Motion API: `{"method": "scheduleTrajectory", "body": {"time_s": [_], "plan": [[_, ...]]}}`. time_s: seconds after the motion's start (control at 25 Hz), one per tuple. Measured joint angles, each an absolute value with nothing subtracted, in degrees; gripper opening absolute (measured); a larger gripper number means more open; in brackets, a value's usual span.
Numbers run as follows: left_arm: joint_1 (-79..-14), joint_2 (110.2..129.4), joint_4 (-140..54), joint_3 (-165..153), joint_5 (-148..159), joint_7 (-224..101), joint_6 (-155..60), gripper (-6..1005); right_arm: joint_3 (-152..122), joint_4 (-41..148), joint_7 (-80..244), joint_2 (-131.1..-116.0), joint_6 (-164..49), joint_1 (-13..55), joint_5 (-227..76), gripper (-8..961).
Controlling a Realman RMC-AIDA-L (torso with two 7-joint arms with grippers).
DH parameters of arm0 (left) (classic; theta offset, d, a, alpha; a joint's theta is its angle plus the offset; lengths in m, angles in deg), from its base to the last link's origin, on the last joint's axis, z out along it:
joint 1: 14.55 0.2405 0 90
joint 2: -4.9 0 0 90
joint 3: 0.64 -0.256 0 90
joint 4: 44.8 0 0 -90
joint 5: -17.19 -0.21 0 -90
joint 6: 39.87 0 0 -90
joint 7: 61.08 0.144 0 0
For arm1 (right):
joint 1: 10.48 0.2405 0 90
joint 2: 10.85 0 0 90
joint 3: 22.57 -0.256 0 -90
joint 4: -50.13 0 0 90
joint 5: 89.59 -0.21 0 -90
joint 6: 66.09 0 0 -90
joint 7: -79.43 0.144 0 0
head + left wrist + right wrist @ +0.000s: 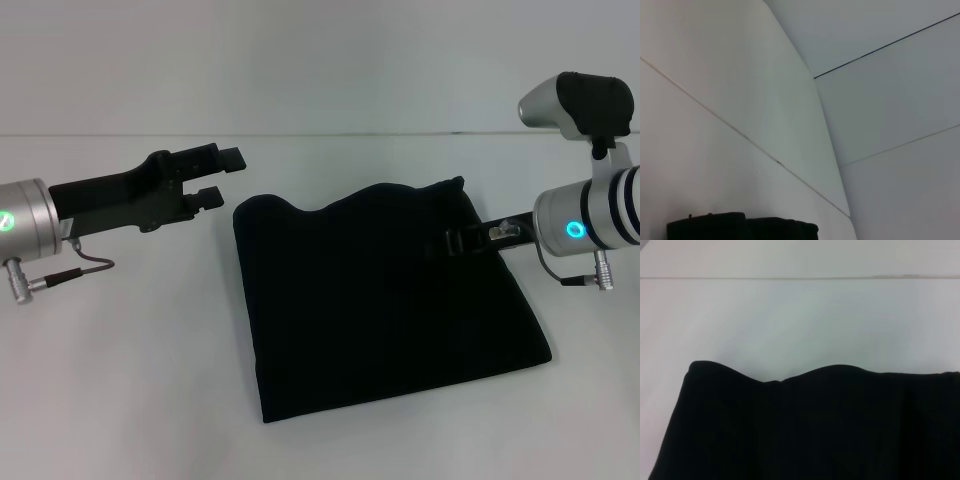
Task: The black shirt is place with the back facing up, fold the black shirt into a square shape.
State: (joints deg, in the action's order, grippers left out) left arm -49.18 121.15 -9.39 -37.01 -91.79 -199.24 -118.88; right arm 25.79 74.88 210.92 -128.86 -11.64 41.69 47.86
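The black shirt [385,300] lies on the white table as a folded, roughly square block with a wavy far edge; no print shows. In the right wrist view the black shirt [810,425] fills the near half, its wavy edge against the table. My left gripper [224,176] hovers open just beyond the shirt's far left corner, holding nothing. My right gripper [458,242] reaches in from the right and sits over the shirt's right side, black against the black cloth.
The white table [120,380] surrounds the shirt on all sides. A pale wall rises behind the table's far edge [320,135]. The left wrist view shows the white table, pale wall panels [880,125] and a dark strip along one border.
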Motion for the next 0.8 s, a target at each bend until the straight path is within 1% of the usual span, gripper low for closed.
{"method": "scheduleTrajectory", "body": {"time_s": [0.2,0.44,0.72,0.8], "plan": [[-49.2,121.17,-9.4,-36.9,-91.6,-199.2,-118.7,786,25.7,75.2,212.0,-128.38,-10.9,41.5,47.7,49],[-48.9,121.18,-9.4,-36.8,-91.1,-199.2,-118.3,786,25.8,76.5,213.3,-127.99,-9.5,41.4,47.9,35],[-48.8,121.14,-9.4,-36.8,-90.6,-199.3,-118.1,786,27.7,91.0,224.0,-127.58,2.0,39.0,49.0,35],[-48.7,121.08,-9.4,-36.8,-90.6,-199.3,-118.0,786,28.5,96.4,227.5,-127.88,5.0,38.2,51.2,35]]}}
